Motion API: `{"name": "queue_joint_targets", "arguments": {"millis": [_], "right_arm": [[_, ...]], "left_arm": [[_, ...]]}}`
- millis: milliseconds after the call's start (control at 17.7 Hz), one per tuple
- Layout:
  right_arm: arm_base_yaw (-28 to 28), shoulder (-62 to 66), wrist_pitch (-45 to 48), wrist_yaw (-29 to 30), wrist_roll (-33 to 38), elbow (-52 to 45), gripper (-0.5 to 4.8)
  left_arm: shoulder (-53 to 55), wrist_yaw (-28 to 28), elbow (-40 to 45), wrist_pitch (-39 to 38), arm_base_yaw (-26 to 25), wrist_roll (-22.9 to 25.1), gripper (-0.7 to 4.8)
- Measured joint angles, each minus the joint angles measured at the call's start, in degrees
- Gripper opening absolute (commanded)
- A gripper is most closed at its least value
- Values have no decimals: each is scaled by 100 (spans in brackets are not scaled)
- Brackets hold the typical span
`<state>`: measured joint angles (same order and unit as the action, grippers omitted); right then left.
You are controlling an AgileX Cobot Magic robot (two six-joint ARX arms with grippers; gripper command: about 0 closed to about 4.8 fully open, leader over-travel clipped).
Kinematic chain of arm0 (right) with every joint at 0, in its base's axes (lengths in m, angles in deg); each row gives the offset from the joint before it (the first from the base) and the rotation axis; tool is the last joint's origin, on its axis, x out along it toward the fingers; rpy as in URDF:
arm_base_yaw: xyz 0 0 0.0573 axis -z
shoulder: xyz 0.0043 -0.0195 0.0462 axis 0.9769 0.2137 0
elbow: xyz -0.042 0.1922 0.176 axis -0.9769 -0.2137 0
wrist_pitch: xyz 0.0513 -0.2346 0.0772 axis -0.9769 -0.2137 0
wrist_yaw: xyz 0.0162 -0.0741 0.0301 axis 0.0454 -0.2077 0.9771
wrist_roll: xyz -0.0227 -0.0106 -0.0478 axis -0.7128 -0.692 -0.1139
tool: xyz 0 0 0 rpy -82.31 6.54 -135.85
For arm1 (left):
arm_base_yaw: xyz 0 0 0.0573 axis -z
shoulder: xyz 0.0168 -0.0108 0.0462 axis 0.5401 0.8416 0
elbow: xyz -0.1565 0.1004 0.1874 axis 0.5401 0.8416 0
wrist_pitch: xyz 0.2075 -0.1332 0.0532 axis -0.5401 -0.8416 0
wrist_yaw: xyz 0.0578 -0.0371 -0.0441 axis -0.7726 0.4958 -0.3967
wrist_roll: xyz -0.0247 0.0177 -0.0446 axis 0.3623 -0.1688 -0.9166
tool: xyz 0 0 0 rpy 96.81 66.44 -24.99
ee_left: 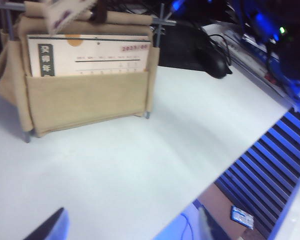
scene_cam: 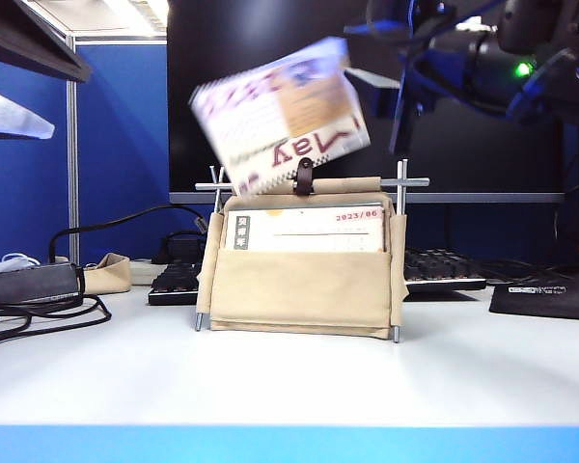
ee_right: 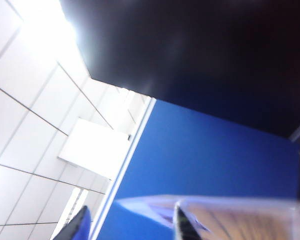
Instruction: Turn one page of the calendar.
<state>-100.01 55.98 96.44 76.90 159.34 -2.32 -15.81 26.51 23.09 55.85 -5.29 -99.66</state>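
The white tabletop (scene_cam: 289, 376) is lying bare nearest the exterior camera, and the left end effector (ee_left: 130, 227) is hovering well above it with its fingers spread wide, holding nothing, short of the calendar (scene_cam: 302, 280). The calendar is standing upright mid-tabletop, its beige pocket showing a June sheet behind the canvas. Above its top rod, the page (scene_cam: 282, 114) is swinging through the air, blurred and tilted, its upside-down maroon lettering facing forward, hinged near the brown strap (scene_cam: 304, 177). Up at the right, the right end effector (ee_right: 132, 222) is pointing sideways and slightly upward with its fingers parted; the pale sheet is showing just beside one finger, and whether it is touching cannot be told. Further back, a black keyboard (scene_cam: 444, 268) is sitting under a dark monitor (scene_cam: 270, 39).

The flip looks midway: the page needs letting go so it falls behind the stand, then the right arm should be drawing clear.
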Motion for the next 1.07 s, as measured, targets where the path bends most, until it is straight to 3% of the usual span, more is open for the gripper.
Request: {"name": "queue_joint_targets", "arguments": {"millis": [226,283,339,452,622,735,848,1018,1074], "right_arm": [[107,0,-11,-173,-24,186,212],[111,0,-70,-155,-35,186,212],[129,0,-181,-24,-92,184,212],[144,4,-258,376,-254,184,211],[179,0,-243,1270,-730,142,208],[214,0,-326,2017,-1139,142,121],[229,-66,-824,3303,-1788,341,92],[302,-490,-1458,3751,-2494,763,93],[455,-660,-2907,4321,-3244,1832,84]], "left_arm": [[0,81,2,-7,0,-17,339],[0,81,0,-4,0,-50,320],[0,76,0,2,0,-68,268],[2,52,0,114,0,-87,235],[0,-72,0,258,0,-107,237],[0,-92,0,256,0,-111,238],[0,-96,0,240,0,-109,238],[2,-98,0,173,0,-111,238],[0,-98,0,164,0,-111,238]]}}
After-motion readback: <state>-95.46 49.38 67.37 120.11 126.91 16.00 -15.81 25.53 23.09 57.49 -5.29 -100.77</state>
